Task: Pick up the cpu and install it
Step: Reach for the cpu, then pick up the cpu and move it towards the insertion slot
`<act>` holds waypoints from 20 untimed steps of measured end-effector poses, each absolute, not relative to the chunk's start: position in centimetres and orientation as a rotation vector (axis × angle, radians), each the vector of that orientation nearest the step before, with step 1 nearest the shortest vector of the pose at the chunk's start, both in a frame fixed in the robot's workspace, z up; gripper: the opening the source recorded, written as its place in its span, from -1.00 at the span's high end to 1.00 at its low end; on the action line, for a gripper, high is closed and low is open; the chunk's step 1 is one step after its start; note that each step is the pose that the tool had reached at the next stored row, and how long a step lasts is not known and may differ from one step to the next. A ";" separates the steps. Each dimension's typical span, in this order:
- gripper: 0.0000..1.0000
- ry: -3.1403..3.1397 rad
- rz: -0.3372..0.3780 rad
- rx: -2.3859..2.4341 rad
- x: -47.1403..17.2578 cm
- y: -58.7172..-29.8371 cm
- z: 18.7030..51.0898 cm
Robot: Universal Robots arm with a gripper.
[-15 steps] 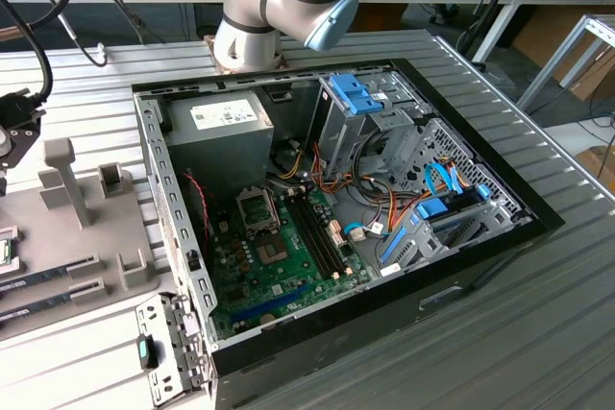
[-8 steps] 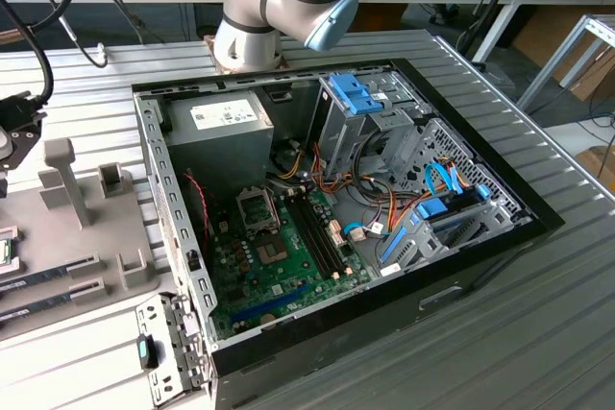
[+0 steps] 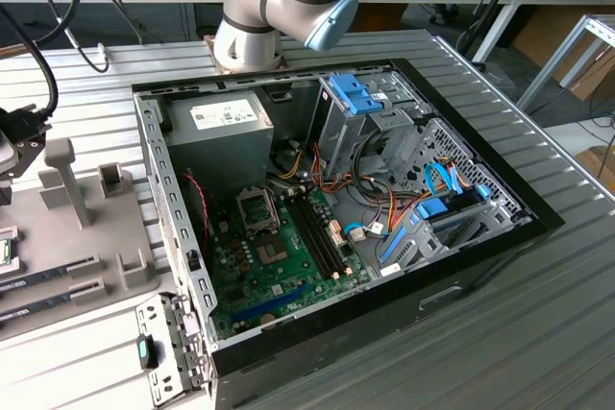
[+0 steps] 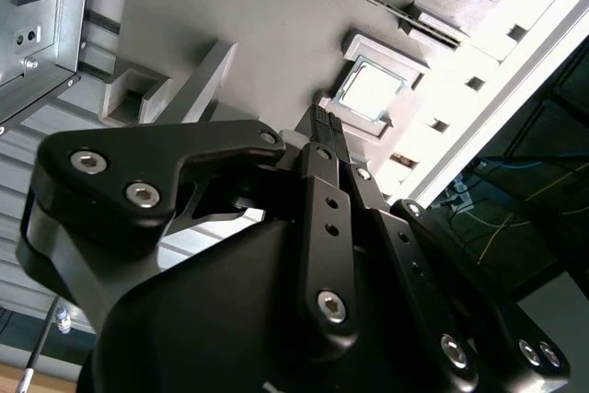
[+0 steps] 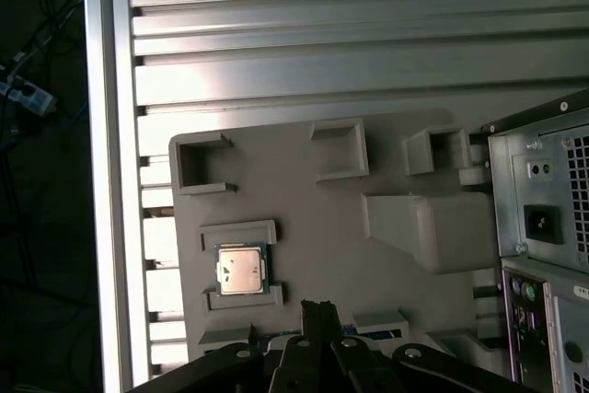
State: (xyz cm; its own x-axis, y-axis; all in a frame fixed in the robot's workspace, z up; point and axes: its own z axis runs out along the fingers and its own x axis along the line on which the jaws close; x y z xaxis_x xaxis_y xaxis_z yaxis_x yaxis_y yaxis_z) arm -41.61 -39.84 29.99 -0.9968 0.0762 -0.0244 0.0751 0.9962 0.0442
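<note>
The cpu (image 5: 241, 269), a small silver square with a thin green rim, lies flat in a raised pocket of the grey fixture plate (image 5: 313, 218). It also shows in the second wrist view (image 4: 368, 89). My gripper (image 5: 317, 306) hangs above the plate just beside the cpu, apart from it. Its black fingertips (image 4: 322, 126) are pressed together and hold nothing. In the exterior view the gripper (image 3: 24, 146) is at the far left, over the plate (image 3: 86, 237). The open socket (image 3: 258, 208) sits on the green motherboard (image 3: 274, 271) inside the case.
The open computer case (image 3: 336, 208) fills the middle, with power supply (image 3: 226, 127), drive cages (image 3: 375, 112) and cables. Two memory sticks (image 3: 48, 280) lie on the fixture plate, and upright posts (image 3: 62, 175) stand on it. The case's rear wall (image 5: 543, 227) is close to the plate.
</note>
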 end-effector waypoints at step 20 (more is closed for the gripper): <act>0.41 3.113 0.067 0.118 -41.6 -39.8 29.8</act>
State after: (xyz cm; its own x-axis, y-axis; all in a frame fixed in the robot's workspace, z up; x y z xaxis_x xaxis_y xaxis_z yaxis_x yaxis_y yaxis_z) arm -41.62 -39.84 29.82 -0.9968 0.0762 -0.0244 0.0751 0.9962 0.0442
